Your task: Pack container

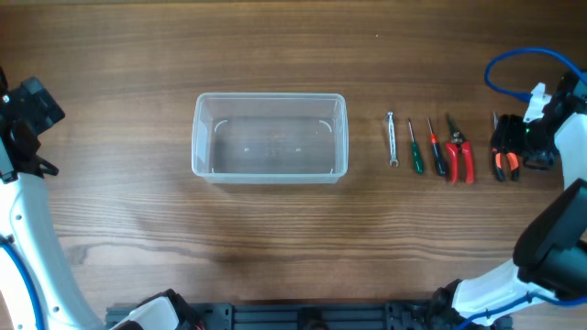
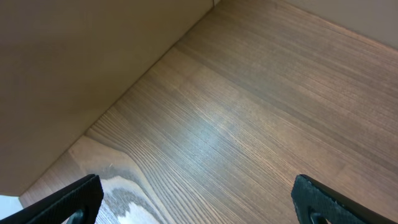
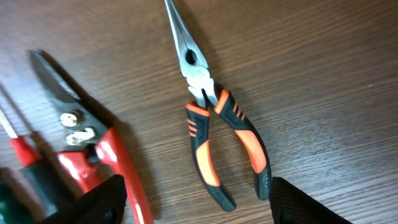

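The clear plastic container (image 1: 270,137) stands empty at the table's middle. To its right lie a small wrench (image 1: 392,138), a green screwdriver (image 1: 415,147), a red screwdriver (image 1: 435,147), red-handled snips (image 1: 458,150) and orange-and-black needle-nose pliers (image 1: 503,152). My right gripper (image 3: 196,202) (image 1: 532,137) is open above the pliers (image 3: 214,127), its fingers on either side of the handles, not touching; the snips (image 3: 93,143) lie to the left. In the overhead view it hangs over the pliers. My left gripper (image 2: 196,199) is open and empty over bare wood at the far left (image 1: 27,115).
A blue cable (image 1: 514,69) loops near the right arm at the table's back right. The table's left edge meets a plain wall in the left wrist view (image 2: 74,68). A black rail (image 1: 303,316) runs along the front edge.
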